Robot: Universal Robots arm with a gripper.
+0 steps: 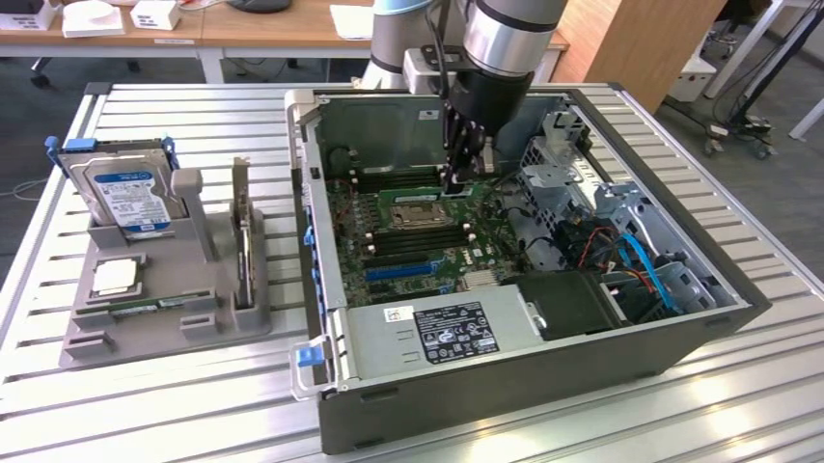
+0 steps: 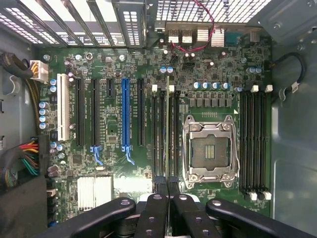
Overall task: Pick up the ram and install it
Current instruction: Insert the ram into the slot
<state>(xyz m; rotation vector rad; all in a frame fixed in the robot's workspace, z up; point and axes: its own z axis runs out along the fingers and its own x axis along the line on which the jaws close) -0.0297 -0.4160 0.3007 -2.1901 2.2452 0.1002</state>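
Tool clamped on ram, stick edge-on over memory slots beside CPU socket. Advice: hold it square to one slot, notch matched, press straight down, even at both ends.

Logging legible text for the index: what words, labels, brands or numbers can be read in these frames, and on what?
No text is legible.
Hard drive label: print too small to read.
Power supply label: too small to read.
Case sticker: blurred.
Motherboard markings: too small to read.
Ram in the gripper: seen edge-on, no print shows.
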